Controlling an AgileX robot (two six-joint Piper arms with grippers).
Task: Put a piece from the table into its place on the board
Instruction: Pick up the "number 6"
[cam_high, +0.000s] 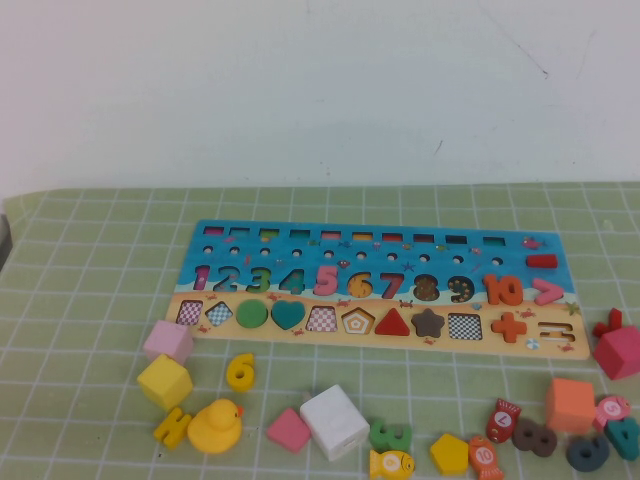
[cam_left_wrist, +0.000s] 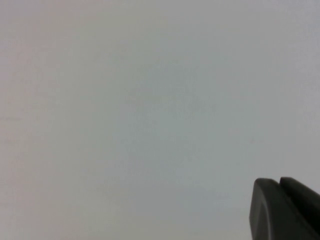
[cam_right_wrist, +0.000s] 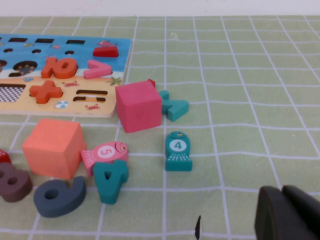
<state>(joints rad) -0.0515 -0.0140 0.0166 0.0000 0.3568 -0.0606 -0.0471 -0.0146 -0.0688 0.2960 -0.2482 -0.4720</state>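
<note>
The piece, a small yellow numeral "6" (cam_high: 240, 371), lies flat on the table's green gridded mat (cam_high: 90, 290), in front of the board's left end. The board (cam_high: 480, 262) has a blue upper part with numerals and a tan strip of shapes, and its "6" recess (cam_high: 360, 285) shows only a printed digit in it. Neither arm appears in the high view. My left gripper (cam_left_wrist: 279, 182) is shut and empty, facing a blank pale surface. My right gripper (cam_right_wrist: 282, 190) is shut and empty above bare mat, to the right of the board's end (cam_right_wrist: 50, 106).
Loose pieces crowd the mat in front of the board: a pink cube (cam_high: 168, 341), a yellow cube (cam_high: 164, 381), a duck (cam_high: 215, 426), a white cube (cam_high: 334, 421) and a yellow pentagon (cam_high: 449, 453). A magenta cube (cam_right_wrist: 138, 105), an orange cube (cam_right_wrist: 52, 147) and a teal fish (cam_right_wrist: 178, 151) lie near my right gripper.
</note>
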